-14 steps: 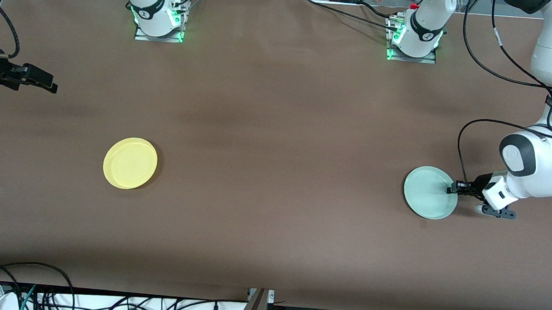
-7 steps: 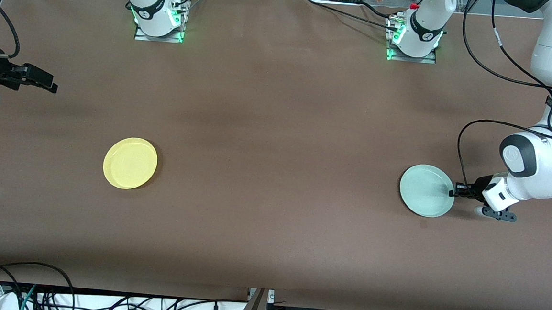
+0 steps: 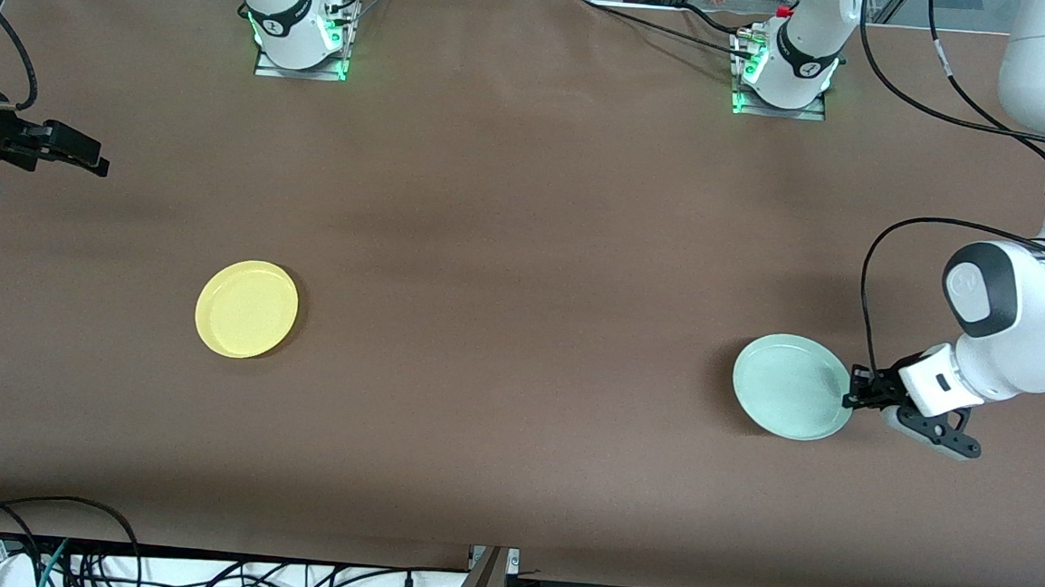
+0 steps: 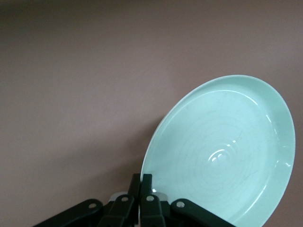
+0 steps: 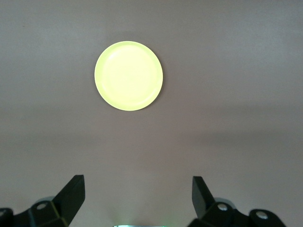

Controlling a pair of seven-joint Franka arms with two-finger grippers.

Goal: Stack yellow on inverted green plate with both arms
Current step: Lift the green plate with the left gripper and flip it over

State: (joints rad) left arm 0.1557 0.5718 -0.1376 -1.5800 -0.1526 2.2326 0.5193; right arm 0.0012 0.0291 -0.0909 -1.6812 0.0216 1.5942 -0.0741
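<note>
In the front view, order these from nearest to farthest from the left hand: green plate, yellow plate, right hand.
1. Green plate: held at its rim by the left hand.
2. Yellow plate: toward the right arm's end.
3. Right hand: waits at that end's table edge.

The green plate [image 4: 222, 156] has a smooth, glossy surface resembling glazed ceramic or hard plastic, with bright highlights and faint concentric rings. The yellow plate [image 5: 129, 75] is smooth with a softer sheen. The table [image 3: 526, 239] carries a matt brown covering, while the arm shells [image 3: 1020, 324] are glossy white plastic.
</note>
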